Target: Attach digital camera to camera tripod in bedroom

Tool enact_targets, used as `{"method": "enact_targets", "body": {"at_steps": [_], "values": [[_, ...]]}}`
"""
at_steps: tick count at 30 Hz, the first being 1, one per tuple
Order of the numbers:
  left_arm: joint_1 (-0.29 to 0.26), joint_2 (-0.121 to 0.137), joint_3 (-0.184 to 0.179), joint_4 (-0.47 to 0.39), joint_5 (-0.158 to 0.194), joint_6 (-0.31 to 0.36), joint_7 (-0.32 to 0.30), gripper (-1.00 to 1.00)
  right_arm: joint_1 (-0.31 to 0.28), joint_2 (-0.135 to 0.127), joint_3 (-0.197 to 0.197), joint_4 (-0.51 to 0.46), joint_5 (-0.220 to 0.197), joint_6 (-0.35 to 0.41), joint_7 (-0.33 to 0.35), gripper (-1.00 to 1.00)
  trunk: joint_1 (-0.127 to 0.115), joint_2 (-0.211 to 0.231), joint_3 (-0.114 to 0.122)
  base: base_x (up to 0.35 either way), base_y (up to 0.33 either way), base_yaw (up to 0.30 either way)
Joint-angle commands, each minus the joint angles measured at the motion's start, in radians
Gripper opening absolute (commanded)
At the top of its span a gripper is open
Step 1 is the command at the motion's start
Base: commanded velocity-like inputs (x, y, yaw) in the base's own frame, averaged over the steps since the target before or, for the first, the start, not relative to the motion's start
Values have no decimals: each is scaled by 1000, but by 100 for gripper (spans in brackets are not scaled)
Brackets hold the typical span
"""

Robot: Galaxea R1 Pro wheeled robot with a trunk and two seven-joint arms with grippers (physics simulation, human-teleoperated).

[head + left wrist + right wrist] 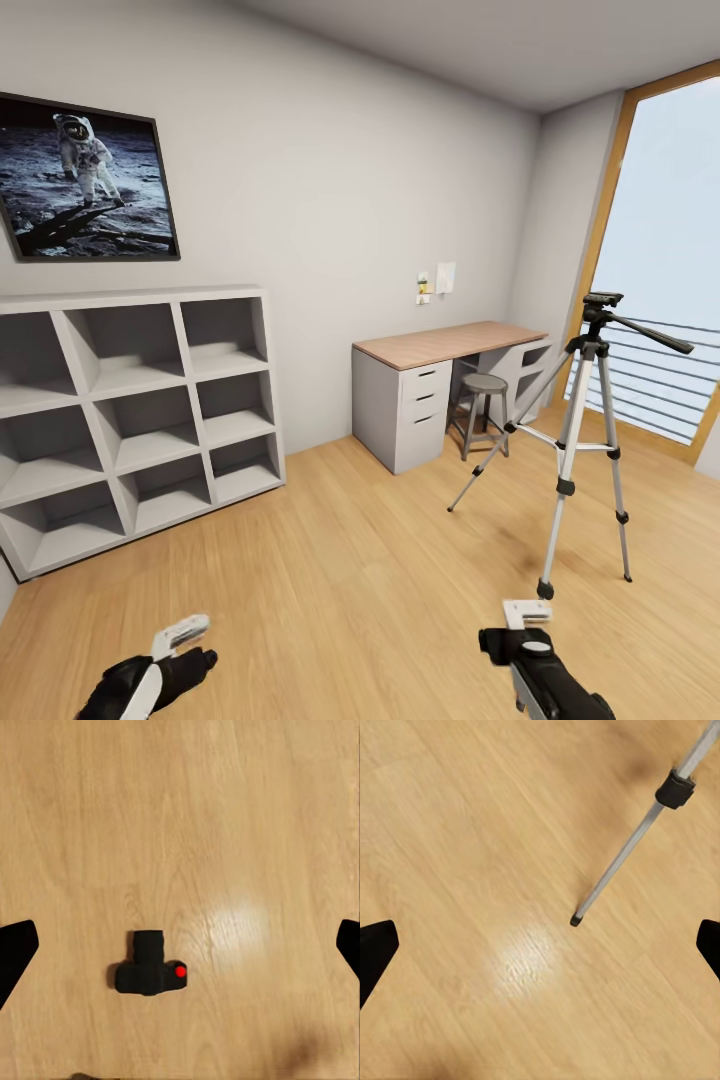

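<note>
Nearest your head camera, at 7 o'clock, sits your left gripper (190,640), fingers spread and empty; your right gripper (520,622) at 5 o'clock is likewise parted and holds nothing. Both arms are cut off by the frame edge.

Left wrist view: the digital camera (148,972) lies alone on the light wood floor (180,817), lens barrel flat along the boards, red button (180,973) visible. No brand or lettering can be read on it. Your dark fingertips (15,952) stand far apart at either edge, well clear of it.

Head view: the camera tripod (580,440) stands upright at 3 o'clock, legs splayed, pan handle (650,334) pointing toward the window (665,260). Right wrist view: one silver leg (622,862) runs out of frame; its black foot (576,920) touches the floor.

Behind the tripod, a grey stool (483,410) is tucked at the desk (440,385). Small papers (437,281) on the wall above carry marks too small to read. White cube shelves (135,410) at 9 o'clock are cropped on the left; an astronaut picture (85,180) hangs above, uncaptioned.
</note>
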Motion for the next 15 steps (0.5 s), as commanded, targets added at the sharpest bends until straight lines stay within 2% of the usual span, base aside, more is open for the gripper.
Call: {"method": "enact_targets", "body": {"at_steps": [1, 5, 6, 7, 11, 15], "values": [[-20, -9, 0, -3, 9, 7, 7, 100, -14, 1, -3, -2, 5, 9, 0, 100, 0, -1, -1, 0, 0, 0], [-94, -54, -2, -4, 7, 12, 5, 100, -65, 4, -2, -1, -6, 24, 3, 100, 0, -1, -1, 0, 0, 0], [-128, -81, -3, -1, 6, 14, 4, 100, -89, 10, -2, -1, -9, 33, 4, 100, 0, -1, -1, 0, 0, 0], [-144, -95, -4, 3, 6, 14, 4, 100, -100, 14, -2, -1, -10, 37, 5, 100, 0, -1, -1, 0, 0, 0], [-197, -144, -6, 29, 2, 7, 3, 100, -147, 33, -2, -1, -13, 47, 3, 100, 0, -1, -1, 0, 0, 0], [-233, -182, -8, 53, -3, 2, 2, 100, -180, 57, -1, -7, -12, 55, 2, 100, 0, -1, -1, 0, 0, 0]]}}
